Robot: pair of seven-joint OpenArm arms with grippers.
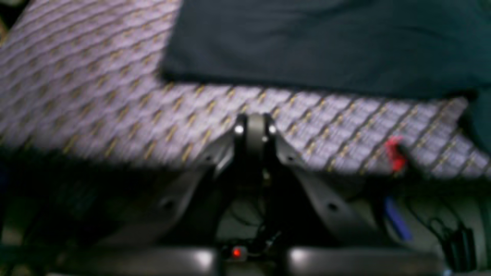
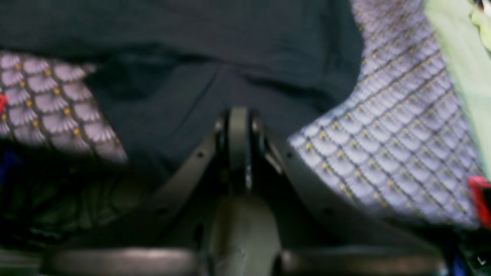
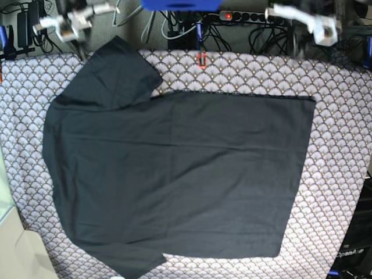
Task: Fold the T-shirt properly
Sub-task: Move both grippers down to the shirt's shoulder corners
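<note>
**Shirt laid flat, both arms held back**

The T-shirt (image 3: 174, 174) lay spread flat across the middle of the table (image 3: 343, 104), sleeves toward the frame's left, apparently unfolded and ready for a first fold. The left gripper (image 1: 255, 128) and right gripper (image 2: 238, 124) were both pressed together, pinching nothing, held up clear of the shirt. No containers showed.

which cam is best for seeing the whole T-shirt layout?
Base view. It shows the whole T-shirt spread flat on the tablecloth, both sleeves visible. The left wrist view catches only a blurred corner and edge; the right wrist view only a blurred sleeve area.
</note>
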